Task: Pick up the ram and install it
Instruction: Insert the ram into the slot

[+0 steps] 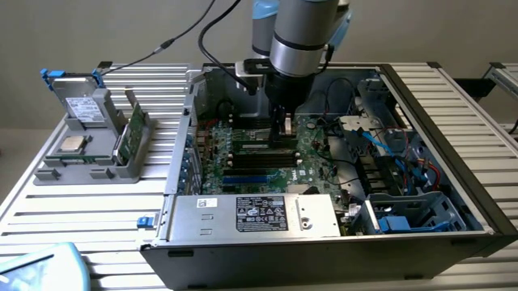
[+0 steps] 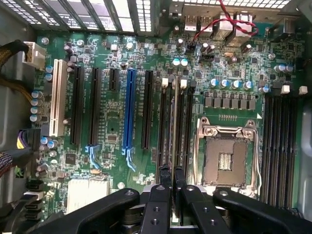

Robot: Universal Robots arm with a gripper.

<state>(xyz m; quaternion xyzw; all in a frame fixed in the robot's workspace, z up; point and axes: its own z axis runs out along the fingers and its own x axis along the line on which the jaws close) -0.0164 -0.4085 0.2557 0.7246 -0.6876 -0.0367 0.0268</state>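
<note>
Clamps ram (image 1: pixel 252 145) by top edge, gripper (image 1: pixel 285 130) jaws nearly together. Sits low inside case (image 1: pixel 324 260), side walls well apart. In wrist view, runs edge-on along slot row (image 2: pixel 188 126) just beside socket (image 2: pixel 228 158); can't tell if seated.

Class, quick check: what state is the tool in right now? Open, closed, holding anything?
Tool: closed, holding the ram edge-on over the motherboard.

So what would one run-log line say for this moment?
phase: install | gripper: shut on ram | ram: on edge at memory slots inside open computer case | seated: cannot tell
</note>
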